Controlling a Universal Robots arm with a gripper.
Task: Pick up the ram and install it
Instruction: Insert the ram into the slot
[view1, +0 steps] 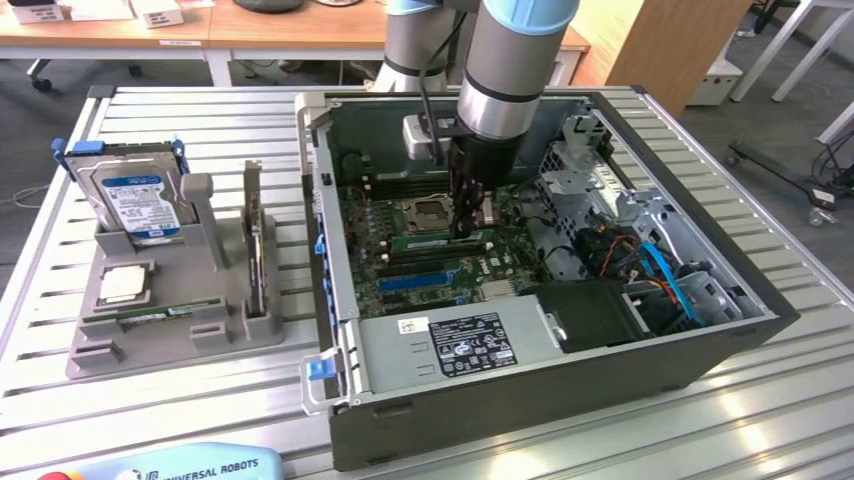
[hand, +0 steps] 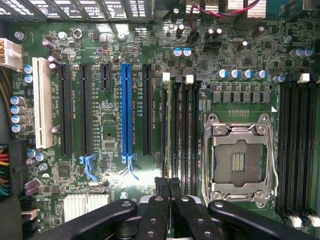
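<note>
My gripper (view1: 467, 232) reaches down into the open computer case (view1: 534, 400), onto the memory slots beside the empty CPU socket (view1: 430, 213). In the wrist view its black fingertips (hand: 161, 188) are pressed together at the near end of one slot. The ram (hand: 174, 130) shows as a thin green edge standing in that slot, next to the CPU socket (hand: 239, 160). The gripper (hand: 168, 186) is shut on the ram's top edge. Whether the stick is fully seated in the slot I cannot tell.
A grey holder tray (view1: 100, 355) stands at the exterior view's left with a blue-labelled hard drive (view1: 134, 195), an upright dark expansion card (view1: 252, 235) and a green strip (view1: 140, 315). Inside the case are the power supply (view1: 454, 345), cables (view1: 661, 275) and a blue slot (hand: 127, 110).
</note>
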